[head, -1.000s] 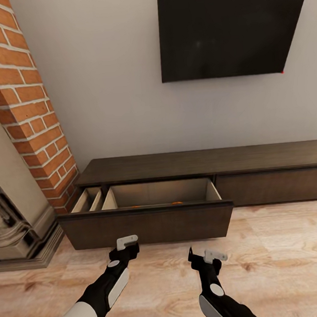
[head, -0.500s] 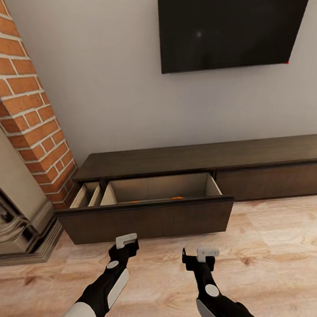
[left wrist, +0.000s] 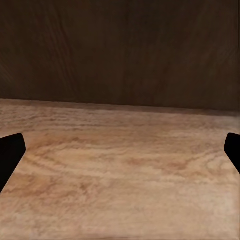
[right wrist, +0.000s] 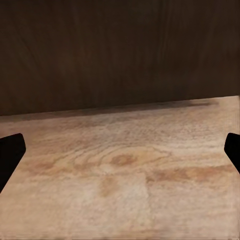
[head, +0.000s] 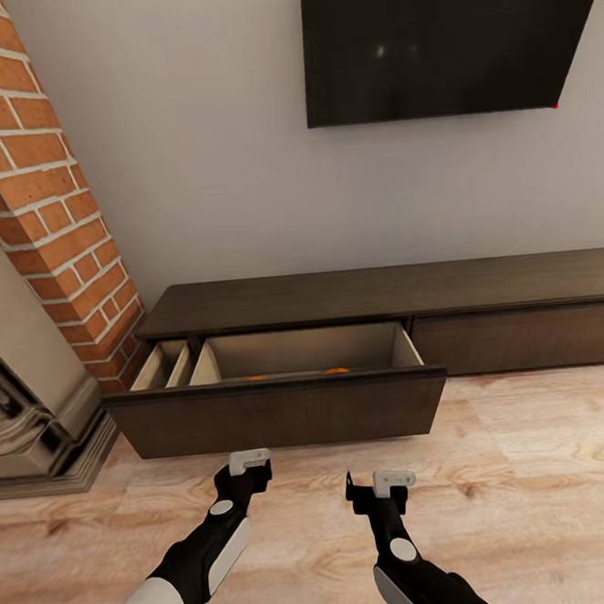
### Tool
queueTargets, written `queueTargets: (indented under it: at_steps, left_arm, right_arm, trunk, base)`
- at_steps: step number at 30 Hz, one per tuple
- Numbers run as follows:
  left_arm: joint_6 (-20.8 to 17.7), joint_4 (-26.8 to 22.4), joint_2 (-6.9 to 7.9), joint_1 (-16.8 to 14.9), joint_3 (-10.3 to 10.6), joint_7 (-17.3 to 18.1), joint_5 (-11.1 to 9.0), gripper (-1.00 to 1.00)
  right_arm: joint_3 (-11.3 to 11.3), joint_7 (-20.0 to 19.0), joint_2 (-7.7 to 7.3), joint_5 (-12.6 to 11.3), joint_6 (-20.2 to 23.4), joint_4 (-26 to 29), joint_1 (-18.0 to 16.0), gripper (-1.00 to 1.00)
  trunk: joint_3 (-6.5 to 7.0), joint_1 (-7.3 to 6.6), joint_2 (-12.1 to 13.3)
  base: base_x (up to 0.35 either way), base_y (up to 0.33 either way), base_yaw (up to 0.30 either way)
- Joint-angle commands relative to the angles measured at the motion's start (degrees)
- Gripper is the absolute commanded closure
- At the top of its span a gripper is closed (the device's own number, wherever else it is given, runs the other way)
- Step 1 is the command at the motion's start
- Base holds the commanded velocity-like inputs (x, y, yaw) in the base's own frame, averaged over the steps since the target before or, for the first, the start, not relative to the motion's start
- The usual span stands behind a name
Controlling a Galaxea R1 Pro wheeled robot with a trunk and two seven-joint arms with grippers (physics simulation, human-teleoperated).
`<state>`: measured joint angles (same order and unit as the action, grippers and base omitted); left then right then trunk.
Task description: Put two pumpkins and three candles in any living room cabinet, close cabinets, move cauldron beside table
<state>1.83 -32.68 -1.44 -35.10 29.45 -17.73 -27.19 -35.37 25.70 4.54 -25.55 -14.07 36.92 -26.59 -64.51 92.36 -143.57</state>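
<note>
The long, low dark brown cabinet [head: 383,291] stands against the wall with its left drawer pulled out. Two orange slivers, the tops of the pumpkins [head: 335,370] [head: 256,377], peek over the drawer front [head: 275,416]; the rest of them is hidden behind it. My left gripper [head: 247,466] and right gripper [head: 379,489] hover low over the wood floor just short of that front, both open and empty. Each wrist view faces the dark drawer front [left wrist: 120,50] [right wrist: 120,50], with black fingertips [left wrist: 10,155] [right wrist: 10,155] spread wide. The candles and the cauldron are out of view.
A brick column [head: 35,179] and a pale stone fireplace surround [head: 27,399] stand at the left, close to the drawer's left end. A dark TV [head: 443,33] hangs on the wall above the cabinet. The cabinet's right front [head: 525,337] is shut. Wood floor [head: 538,483] extends to the right.
The whole view has shifted as the camera moved nearer the cabinet. The two orange slivers still show in the drawer. The right gripper has edged left, and both sit closer to the drawer front.
</note>
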Motion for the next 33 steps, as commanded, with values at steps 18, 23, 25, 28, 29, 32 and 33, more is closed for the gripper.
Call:
queueTargets:
  at_steps: [18,23,25,28,29,32,33]
  left_arm:
    - [-0.41,-0.02,-0.13,-0.06,0.61,-0.55,-0.41,-1.00]
    - [-0.37,-0.02,-0.11,-0.06,0.61,-0.55,-0.48,-1.00]
    - [-0.23,-0.02,-0.08,-0.06,0.61,-0.55,-0.60,-1.00]
    - [0.07,-0.02,-0.06,-0.06,0.61,-0.50,-0.65,-1.00]
    - [0.12,-0.02,-0.06,-0.06,0.61,-0.50,-0.66,-1.00]
    - [0.17,-0.02,0.00,-0.06,0.61,-0.47,-0.67,-1.00]
    - [0.18,-0.02,0.01,-0.06,0.61,-0.47,-0.67,-1.00]
  right_arm:
    - [-0.31,-0.03,-0.05,-0.58,0.62,0.03,-0.22,-1.00]
    - [-0.24,-0.03,-0.05,-0.63,0.47,0.00,-0.22,-1.00]
    - [-0.23,-0.03,-0.05,-0.66,0.46,-0.01,-0.22,-1.00]
    - [-0.23,-0.03,-0.05,-0.71,0.45,-0.01,-0.22,-1.00]
    - [-0.22,-0.03,-0.05,-0.72,0.45,-0.01,-0.22,-1.00]
    - [-0.22,-0.03,-0.05,-0.73,0.41,-0.01,-0.22,-1.00]
    - [-0.22,-0.03,-0.05,-0.73,0.38,-0.01,-0.22,-1.00]
  trunk:
    - [-0.05,-0.01,-0.02]
    - [-0.05,-0.01,-0.02]
    - [-0.05,-0.01,-0.02]
    - [-0.05,-0.01,-0.02]
    - [-0.05,-0.01,-0.02]
    - [-0.49,0.04,-0.05]
    - [-0.71,0.07,-0.06]
  base:
    - [0.241,0.069,0.000]
    - [0.229,0.087,0.000]
    - [0.061,0.020,0.000]
    - [0.021,0.007,0.000]
    - [0.008,0.003,0.000]
    - [0.004,0.001,0.000]
    - [0.002,0.001,0.000]
